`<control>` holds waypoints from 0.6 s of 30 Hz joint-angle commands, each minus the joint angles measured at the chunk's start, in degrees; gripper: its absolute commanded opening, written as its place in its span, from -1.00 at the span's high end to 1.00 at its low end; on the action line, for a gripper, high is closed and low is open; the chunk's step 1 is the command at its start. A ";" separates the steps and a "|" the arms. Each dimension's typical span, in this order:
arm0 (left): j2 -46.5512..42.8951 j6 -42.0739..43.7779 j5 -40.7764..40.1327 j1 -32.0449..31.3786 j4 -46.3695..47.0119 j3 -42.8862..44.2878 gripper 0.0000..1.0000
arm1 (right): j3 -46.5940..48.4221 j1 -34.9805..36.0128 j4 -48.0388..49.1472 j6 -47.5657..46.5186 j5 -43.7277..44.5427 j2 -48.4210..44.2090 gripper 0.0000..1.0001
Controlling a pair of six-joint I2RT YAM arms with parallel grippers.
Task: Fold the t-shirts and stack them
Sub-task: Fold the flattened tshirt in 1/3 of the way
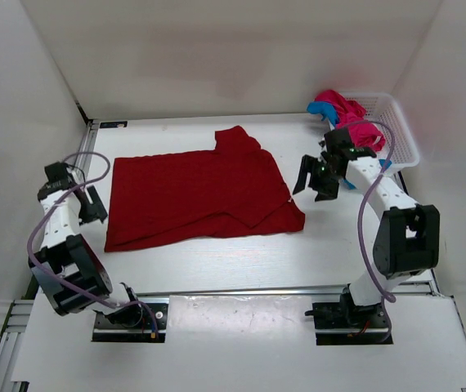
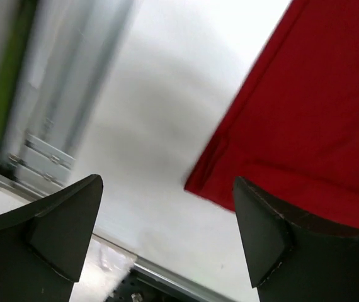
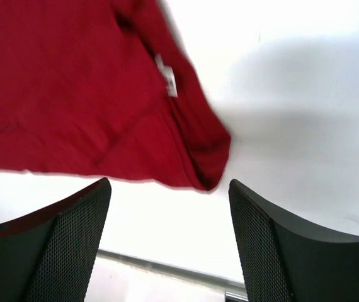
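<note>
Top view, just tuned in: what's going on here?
The dark red t-shirt lies on the table, apparently partly folded. The left gripper and right gripper hang open and empty at its left and right edges. The pink t-shirt and blue t-shirt sit bunched at the white basket, far right.

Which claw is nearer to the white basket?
Right. The right claw is close to the white basket, on its near left side. The left claw is far off, beyond the left edge of the dark red shirt.
</note>
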 commanded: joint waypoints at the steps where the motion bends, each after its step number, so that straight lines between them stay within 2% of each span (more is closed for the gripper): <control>1: -0.90 -0.01 7.49 1.10 -2.48 -6.36 -0.85 | -7.79 0.29 1.15 0.67 -2.91 -1.92 -0.62; 2: -0.91 -0.01 10.81 1.10 -2.48 -7.33 -0.79 | -9.29 0.29 1.77 0.67 -3.79 -1.93 -0.62; 5: -0.91 -0.01 13.56 1.10 -3.10 -10.58 -0.74 | -14.13 0.29 4.76 0.67 -7.04 -2.98 -0.70; 14: 6.12 -0.01 14.18 -0.83 1.29 -12.43 -0.74 | -18.44 0.29 11.18 1.72 -8.19 1.67 -0.75; 15: 6.91 -0.01 14.18 -0.84 2.34 -12.43 -0.74 | -18.44 0.29 11.79 1.73 -8.19 3.24 -0.73; 18: 8.93 -0.01 14.79 -1.36 2.87 -11.91 -0.71 | -17.92 0.29 12.50 2.86 -8.19 6.24 -0.47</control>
